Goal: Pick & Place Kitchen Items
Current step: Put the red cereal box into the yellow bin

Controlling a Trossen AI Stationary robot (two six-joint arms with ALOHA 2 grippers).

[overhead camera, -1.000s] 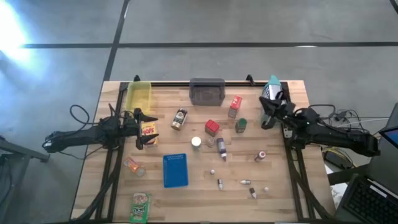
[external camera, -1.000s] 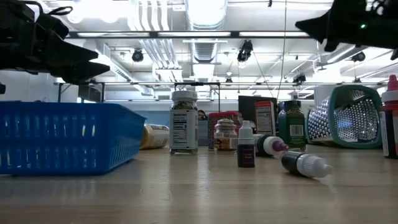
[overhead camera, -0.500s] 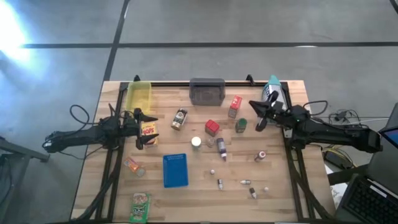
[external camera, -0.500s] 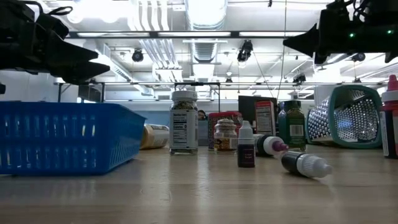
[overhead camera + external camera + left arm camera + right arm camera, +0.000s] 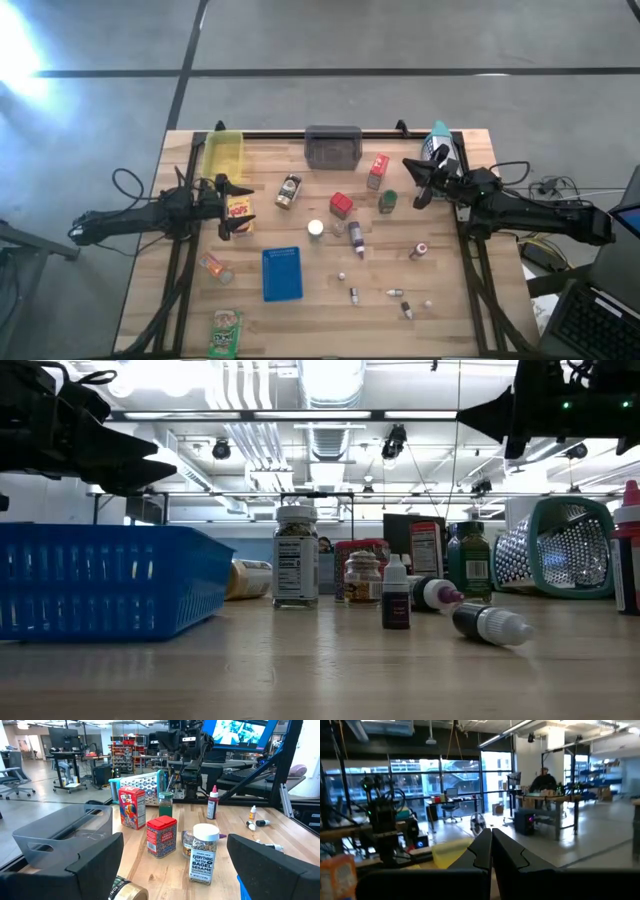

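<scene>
The left end effector (image 5: pixel 232 208) hangs over the left part of the surface (image 5: pixel 450 300) with its fingers spread and nothing between them, straddling a yellow snack packet (image 5: pixel 239 210) that lies just below. The right end effector (image 5: pixel 412 184) is raised over the far right of the surface, fingers pressed together and empty, its tips pointing toward the red cereal box. The kitchen items lie scattered across the middle: a seasoning jar (image 5: pixel 204 853), a red tin (image 5: pixel 161 836), a cereal box (image 5: pixel 132 808), small dropper bottles (image 5: pixel 355 237) and a green packet (image 5: pixel 226 332) at the near edge. A blue tray (image 5: pixel 282 273) sits near centre, a yellow bin (image 5: pixel 223 154) and a grey bin (image 5: pixel 333 146) along the far edge. The step in hand looks like the right arm's move toward its next item. To do it well, it should centre the item between the fingers, lower squarely until the tips reach the item's sides, and close on the narrower faces so it does not slide or tip. The right end effector would need to open before approaching anything.
</scene>
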